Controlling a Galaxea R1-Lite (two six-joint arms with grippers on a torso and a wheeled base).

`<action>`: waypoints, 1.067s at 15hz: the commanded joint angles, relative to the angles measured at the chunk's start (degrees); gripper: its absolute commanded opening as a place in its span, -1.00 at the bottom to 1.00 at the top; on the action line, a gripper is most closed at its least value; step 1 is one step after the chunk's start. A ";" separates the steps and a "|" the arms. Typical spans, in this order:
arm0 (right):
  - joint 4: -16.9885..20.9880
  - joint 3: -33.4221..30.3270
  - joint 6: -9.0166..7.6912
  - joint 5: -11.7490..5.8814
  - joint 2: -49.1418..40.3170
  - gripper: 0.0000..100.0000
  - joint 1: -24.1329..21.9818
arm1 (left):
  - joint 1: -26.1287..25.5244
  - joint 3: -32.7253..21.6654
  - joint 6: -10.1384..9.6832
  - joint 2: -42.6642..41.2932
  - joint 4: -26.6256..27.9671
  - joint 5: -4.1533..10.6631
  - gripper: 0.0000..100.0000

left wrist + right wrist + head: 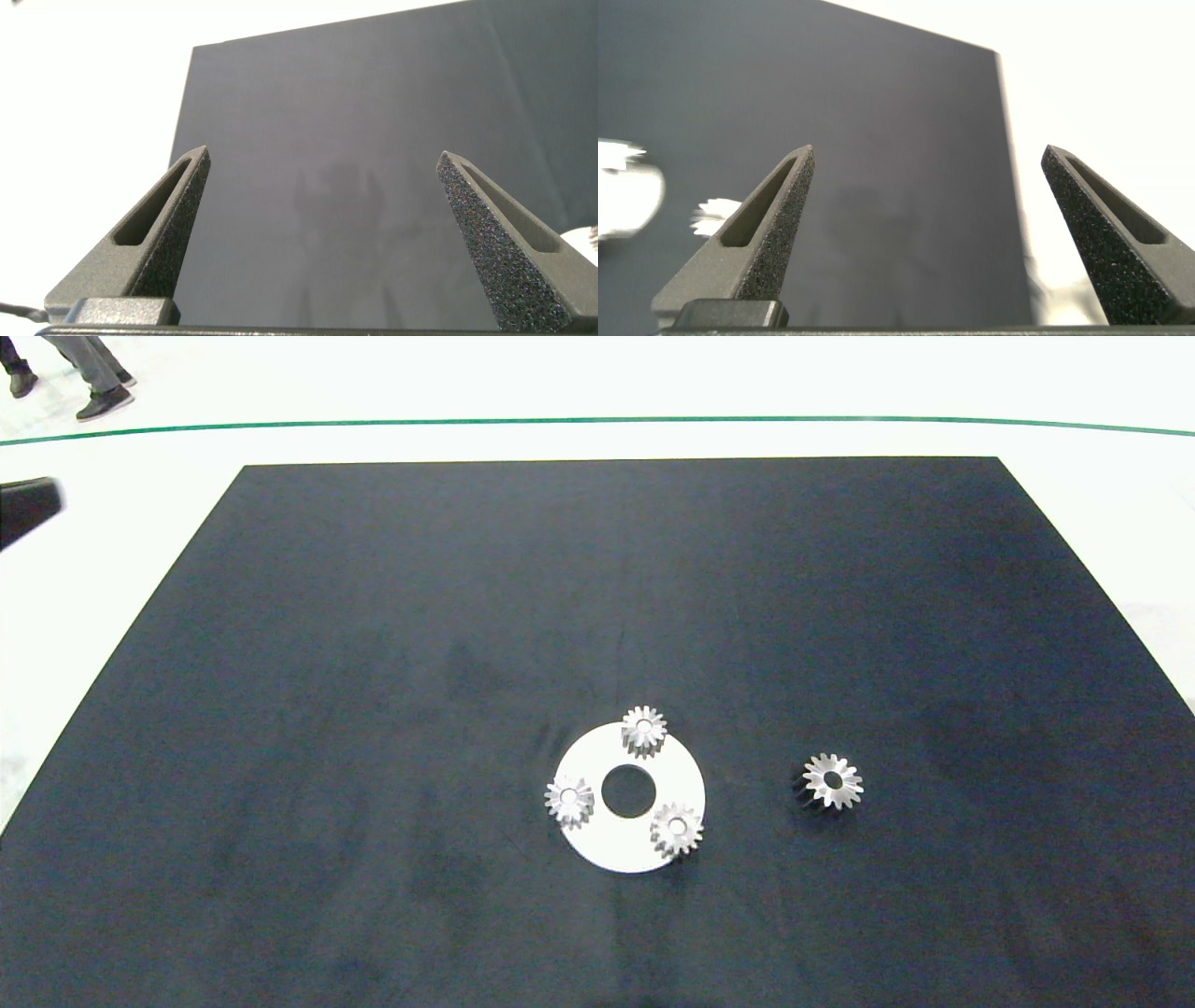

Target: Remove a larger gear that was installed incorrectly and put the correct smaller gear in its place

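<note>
The larger gear [833,781], silver with flared pointed teeth and a big dark hole, lies on the black mat [373,663] to the right of a white ring plate [607,849]. Three small short-toothed gears [644,730] [569,800] [676,829] stand around the plate's rim. They look alike, so I cannot tell which one is the smaller gear. My left gripper [323,154] hangs open over bare mat, holding nothing. My right gripper [927,149] is open too, and off to its side show the larger gear [715,217] and the plate [626,201]. Neither gripper shows in the head view.
The mat lies on a white table, with a green line [597,420] across the far side. A person's legs and shoes [98,392] show at the far left corner. A dark part [28,509] juts in at the left edge.
</note>
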 commanded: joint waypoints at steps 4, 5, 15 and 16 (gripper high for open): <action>0.03 13.90 2.18 -4.73 -18.33 1.00 -20.41 | 15.61 24.74 1.88 -39.91 0.12 0.12 1.00; 0.12 16.63 2.62 -4.82 -21.58 1.00 -23.40 | 19.65 27.99 1.88 -44.13 0.56 0.21 1.00; 0.21 43.44 8.95 4.76 -36.44 1.00 -28.85 | 28.71 58.58 -9.54 -52.48 -2.17 -25.63 1.00; 0.74 43.35 11.67 9.86 -36.44 1.00 -28.85 | 28.71 58.49 -12.62 -52.48 -0.50 -29.59 1.00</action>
